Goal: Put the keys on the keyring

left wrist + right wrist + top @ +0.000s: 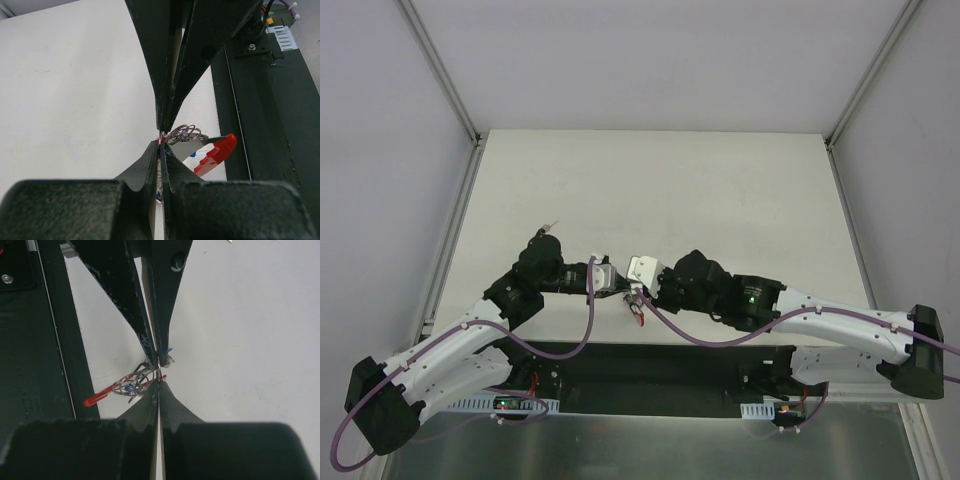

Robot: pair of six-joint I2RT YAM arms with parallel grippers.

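Observation:
My two grippers meet tip to tip well above the table's near edge, left gripper (624, 291) and right gripper (636, 294), both shut. Between the tips hangs the keyring (131, 381), a cluster of silver rings (185, 133). A flat red piece (218, 152) juts from the rings, seen edge-on in the right wrist view (99, 398). My right gripper (158, 382) pinches its inner end. A blue key head (131, 387) sits among the rings. My left gripper (161, 145) pinches a thin silver piece with a blue end (170, 349), apparently a key.
The black base plate (650, 372) lies below the keyring, at the white table's (720, 190) near edge. A small silvery object (551, 226) lies on the table beside the left arm's elbow. White walls with metal posts (440, 70) close in the sides.

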